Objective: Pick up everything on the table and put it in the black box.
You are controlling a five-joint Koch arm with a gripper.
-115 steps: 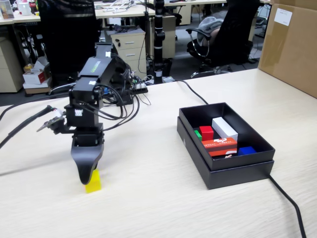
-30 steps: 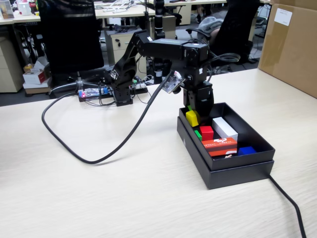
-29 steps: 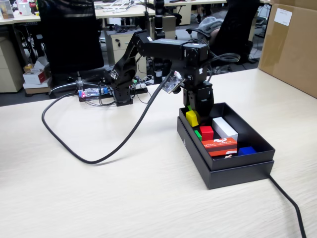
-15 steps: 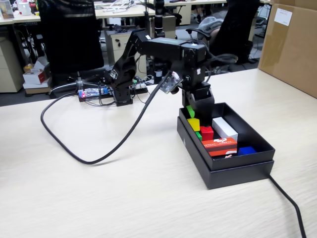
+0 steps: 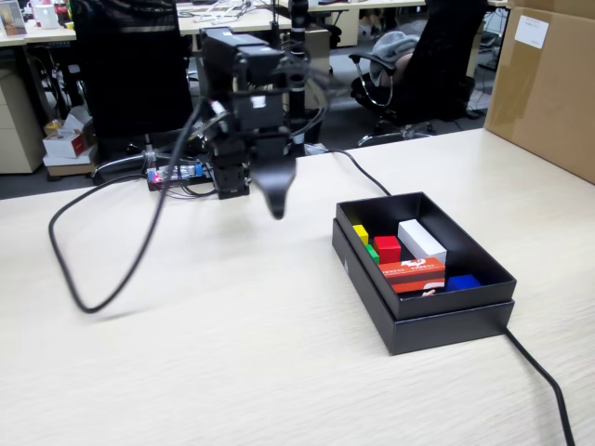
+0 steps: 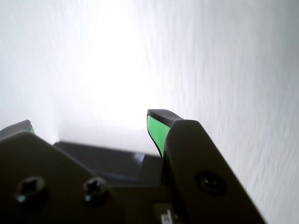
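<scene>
The black box (image 5: 437, 321) stands on the table (image 5: 232, 353) at the right of the fixed view. Inside it, near its far left corner, lie the yellow cube (image 5: 361, 232), the green cube (image 5: 372, 252) and the red cube (image 5: 388, 249). My gripper (image 5: 275, 206) hangs blurred above the bare table, well left of the box and clear of it. In the wrist view the gripper (image 6: 91, 122) is open, its green-padded fingertips (image 6: 156, 128) wide apart with nothing between them, only bright tabletop beyond.
A white oblong block (image 5: 421, 240), a red-and-white packet (image 5: 412, 274) and something blue (image 5: 462, 282) also lie in the box. A thick black cable (image 5: 102, 297) loops over the table at left; another (image 5: 544, 381) runs past the box. A brown carton (image 5: 544, 88) stands far right.
The yellow cube, held over the box a second ago, now lies inside it. The arm has swung left, away from the box, with the gripper empty and open.
</scene>
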